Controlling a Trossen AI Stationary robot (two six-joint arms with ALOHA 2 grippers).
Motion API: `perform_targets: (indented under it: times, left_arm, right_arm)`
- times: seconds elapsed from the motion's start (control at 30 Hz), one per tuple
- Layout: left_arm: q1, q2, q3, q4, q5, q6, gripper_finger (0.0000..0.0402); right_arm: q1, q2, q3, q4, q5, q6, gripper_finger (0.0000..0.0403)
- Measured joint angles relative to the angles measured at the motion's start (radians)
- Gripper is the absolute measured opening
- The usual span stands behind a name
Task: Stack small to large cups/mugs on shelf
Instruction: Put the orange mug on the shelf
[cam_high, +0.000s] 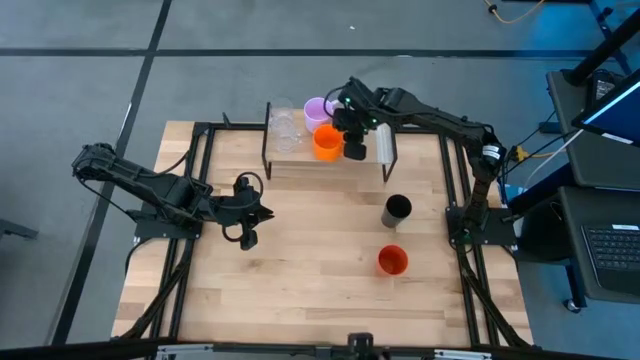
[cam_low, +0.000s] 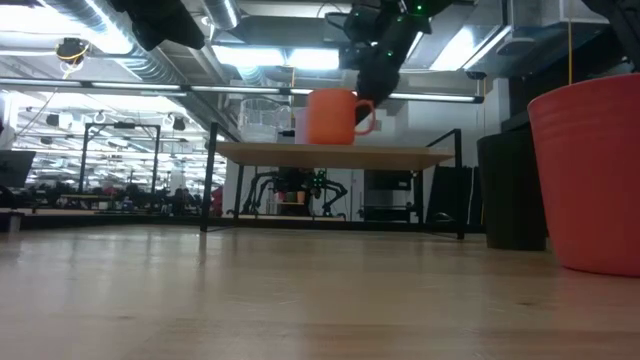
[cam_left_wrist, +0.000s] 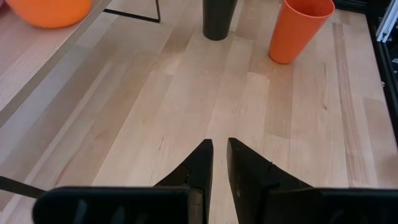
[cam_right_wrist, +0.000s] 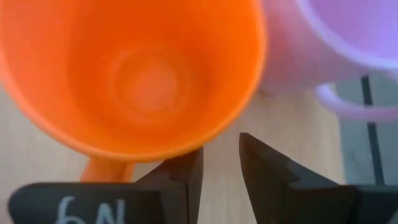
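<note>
Your right end effector (cam_right_wrist: 219, 163) hangs over the orange mug (cam_high: 326, 143) on the shelf (cam_high: 300, 163), fingers nearly together on nothing; it looks light, rigid, slick plastic, so pinch the rim wall or handle.

The table (cam_high: 300, 250) is pale wood planks with a smooth, faintly satin finish. The shelf (cam_high: 300, 160) has a light wood board on thin black metal legs. The orange mug (cam_high: 326, 142) and lilac mug (cam_high: 317, 107) look like smooth matt plastic, as does the orange-red cup (cam_high: 392, 260). The glasses (cam_high: 283, 125) are clear. The black cup (cam_high: 398, 209) looks matt.
</note>
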Motion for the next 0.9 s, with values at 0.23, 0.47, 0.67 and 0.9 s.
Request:
perform_targets:
  times: [0.23, 0.47, 0.67, 0.9]
  left_arm:
    - [0.0, 0.0, 0.0, 0.0, 0.0, 0.0, 0.0041]
    - [0.0, 0.0, 0.0, 0.0, 0.0, -0.002, 0.0041]
    - [0.0, 0.0, 0.0, 0.0, 0.0, -0.005, 0.0041]
    - [0.0, 0.0, 0.0, 0.0, 0.0, -0.008, 0.0041]
  right_arm:
    - [0.0, 0.0, 0.0, 0.071, -0.047, 0.0, 0.0105]
    - [0.0, 0.0, 0.0, 0.102, -0.009, -0.006, 0.0105]
    - [0.0, 0.0, 0.06, 0.025, 0.242, -0.019, 0.0105]
    - [0.001, 0.0, 0.205, -0.363, 0.213, 0.207, 0.0105]
